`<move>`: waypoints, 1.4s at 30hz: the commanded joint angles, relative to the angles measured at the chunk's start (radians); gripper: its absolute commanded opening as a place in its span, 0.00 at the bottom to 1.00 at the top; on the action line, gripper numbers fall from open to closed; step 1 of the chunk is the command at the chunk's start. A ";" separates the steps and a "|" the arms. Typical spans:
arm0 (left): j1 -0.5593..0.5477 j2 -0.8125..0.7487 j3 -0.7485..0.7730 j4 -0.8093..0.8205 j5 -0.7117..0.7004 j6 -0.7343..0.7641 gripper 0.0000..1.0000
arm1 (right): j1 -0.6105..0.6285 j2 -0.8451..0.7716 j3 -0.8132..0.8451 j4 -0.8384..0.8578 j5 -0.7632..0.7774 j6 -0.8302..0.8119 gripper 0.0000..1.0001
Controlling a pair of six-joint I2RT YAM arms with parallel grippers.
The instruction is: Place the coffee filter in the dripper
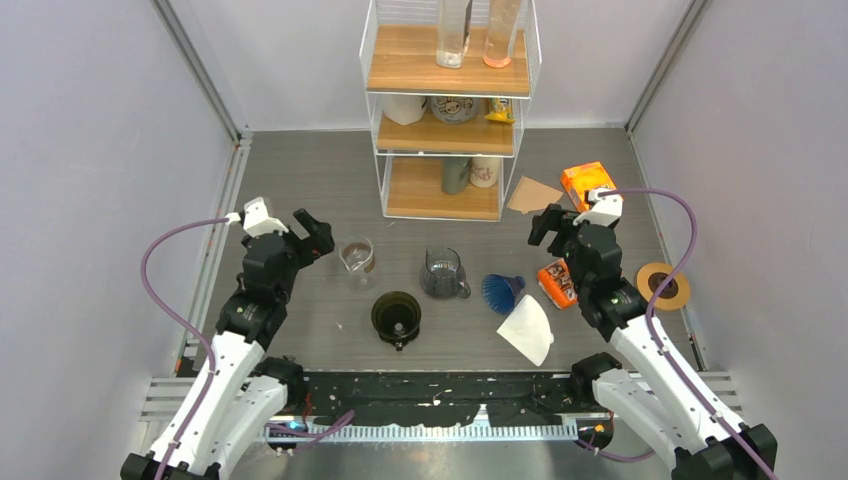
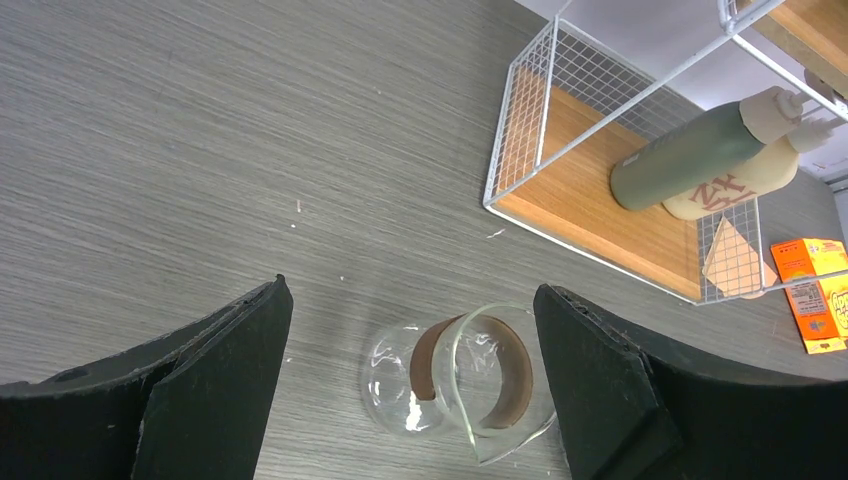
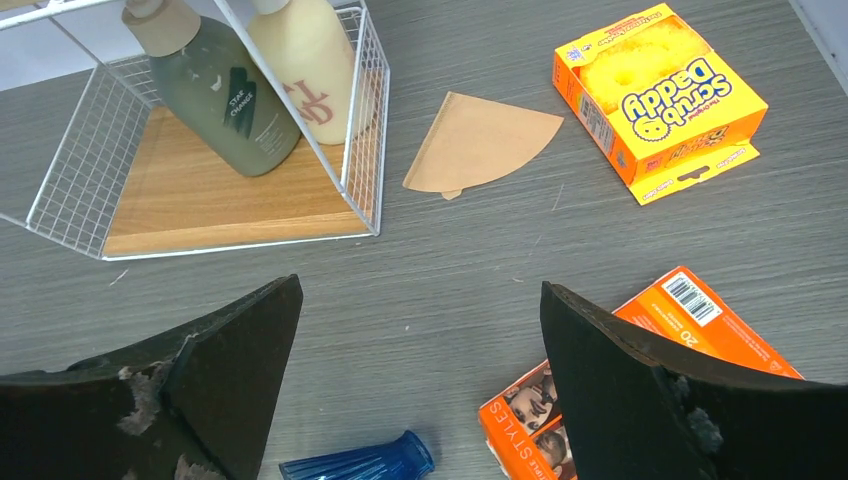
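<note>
- Left gripper (image 1: pixel 312 232): jaws spread wide and holding nothing. It hangs above the left half of the tabletop (image 1: pixel 300 180).
- Clear glass carafe with a brown band (image 2: pixel 450 375): stands on the tabletop. In the left wrist view it appears between the two black fingers (image 2: pixel 215 385), touching neither.
- Right gripper (image 1: pixel 553 226): jaws spread wide and holding nothing. It hangs above the right half of the tabletop.
- White paper cone coffee filter (image 1: pixel 528 328): lies flat near the near edge, right of centre, clear of both grippers.
- Blue ribbed cone dripper (image 1: pixel 502 292): lies on its side just beside the far tip of the white filter.
- Dark round dripper with a handle (image 1: pixel 397 318): stands upright near the near edge, at centre, with nothing inside.
- Grey translucent handled cup (image 1: pixel 444 273): stands between the carafe and the blue dripper.
- Brown paper cone filter (image 3: pixel 480 145): lies flat toward the far right corner, between the white wire shelf rack (image 3: pixel 365 120) and the orange Scrub Daddy box (image 3: pixel 655 95).
- Orange printed flat box (image 3: pixel 640 385): lies under the right gripper, beside the blue dripper.
</note>
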State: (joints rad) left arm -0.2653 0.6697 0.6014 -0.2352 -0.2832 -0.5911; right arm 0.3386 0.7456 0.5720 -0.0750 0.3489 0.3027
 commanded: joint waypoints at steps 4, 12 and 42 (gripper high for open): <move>0.004 -0.012 -0.008 0.077 0.008 0.004 0.99 | 0.001 -0.035 -0.010 0.069 -0.009 -0.006 0.95; 0.003 -0.012 -0.007 0.079 0.013 0.004 0.99 | 0.001 0.000 0.008 0.067 -0.046 -0.021 0.95; 0.003 0.089 -0.039 0.280 -0.007 -0.032 0.99 | -0.149 0.258 0.240 -0.302 -0.029 0.151 0.96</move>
State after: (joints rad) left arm -0.2653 0.7528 0.5694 -0.0254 -0.2634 -0.6247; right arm 0.2340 0.9829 0.7631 -0.3241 0.4225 0.4171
